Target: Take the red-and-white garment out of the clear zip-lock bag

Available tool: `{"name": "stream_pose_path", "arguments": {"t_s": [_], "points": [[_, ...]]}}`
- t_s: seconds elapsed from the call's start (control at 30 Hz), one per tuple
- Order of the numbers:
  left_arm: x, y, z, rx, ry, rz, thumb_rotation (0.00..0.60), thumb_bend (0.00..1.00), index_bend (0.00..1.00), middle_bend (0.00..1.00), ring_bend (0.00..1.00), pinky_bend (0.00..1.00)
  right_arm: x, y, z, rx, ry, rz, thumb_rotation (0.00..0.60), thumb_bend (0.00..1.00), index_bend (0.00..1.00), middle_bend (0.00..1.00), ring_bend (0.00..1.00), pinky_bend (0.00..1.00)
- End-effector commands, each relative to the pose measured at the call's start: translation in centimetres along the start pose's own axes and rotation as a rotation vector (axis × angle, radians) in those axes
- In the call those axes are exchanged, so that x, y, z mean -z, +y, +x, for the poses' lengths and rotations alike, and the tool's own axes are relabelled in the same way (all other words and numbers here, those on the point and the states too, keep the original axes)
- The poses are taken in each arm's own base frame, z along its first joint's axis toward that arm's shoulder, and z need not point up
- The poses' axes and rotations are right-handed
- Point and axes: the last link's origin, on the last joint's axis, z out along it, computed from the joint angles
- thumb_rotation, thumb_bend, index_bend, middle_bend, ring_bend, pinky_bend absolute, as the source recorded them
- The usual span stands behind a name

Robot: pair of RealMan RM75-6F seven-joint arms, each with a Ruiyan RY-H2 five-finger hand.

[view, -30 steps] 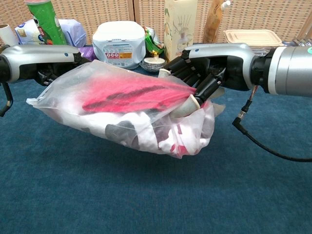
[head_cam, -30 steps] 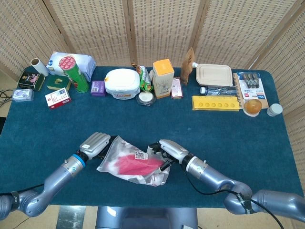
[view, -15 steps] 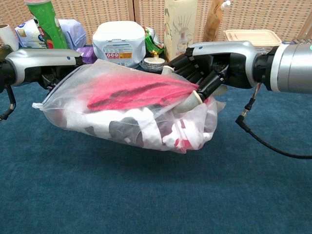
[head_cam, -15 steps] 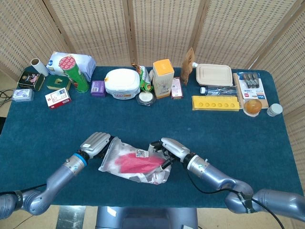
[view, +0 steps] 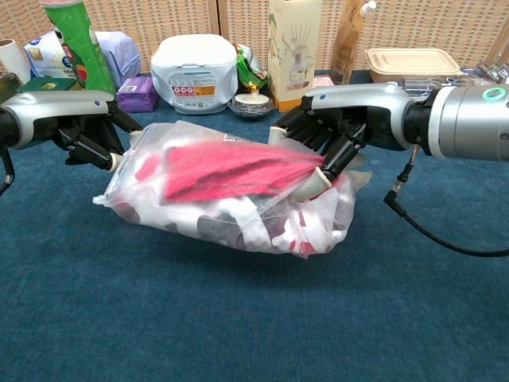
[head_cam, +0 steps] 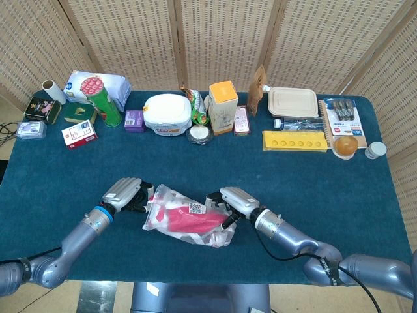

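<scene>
Left hand (view: 87, 131) is pinching the left edge of the clear zip-lock bag (view: 231, 215), its fingers closed on the plastic. Between the two hands the bag is hanging just above the blue worktop (view: 254, 318), with the red-and-white garment (view: 238, 167) bunched inside it. Right hand (view: 330, 131) is gripping the bag's right end, its fingers curling down over the plastic and pressing against the red cloth.

Both arms silver-grey metal tubes w/ rounded joints. Left hand (view: 83, 127) and right hand (view: 338, 127): silver backs, black fingers, pale tips. Blue ring at left wrist; black cable (view: 433, 235) under right forearm.
</scene>
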Motion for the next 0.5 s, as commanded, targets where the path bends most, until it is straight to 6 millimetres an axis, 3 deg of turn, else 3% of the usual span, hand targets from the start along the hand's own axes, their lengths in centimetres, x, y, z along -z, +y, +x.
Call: {"name": "stream_pose_path", "arguments": {"t_s": [0.03, 0.27, 0.5], "points": [[-0.6, 0.0, -0.6, 0.015, 0.000, -0.001, 0.600, 0.41, 0.79, 0.93, 0.90, 0.81, -0.1, 0.4, 0.2, 0.041, -0.021, -0.029, 0.600, 0.23, 0.48, 0.63, 0.78, 0.74], [-2.2, 0.2, -2.7, 0.006, -0.035, 0.006, 0.600, 0.41, 0.79, 0.93, 0.90, 0.81, 0.1, 1.4, 1.3, 0.070, -0.049, -0.094, 0.600, 0.20, 0.21, 0.31, 0.38, 0.28], [-2.6, 0.2, -3.0, 0.002, -0.044, 0.028, 0.600, 0.41, 0.79, 0.93, 0.90, 0.81, 0.4, 1.8, 2.6, 0.091, -0.022, -0.121, 0.600, 0.12, 0.12, 0.22, 0.27, 0.20]]}}
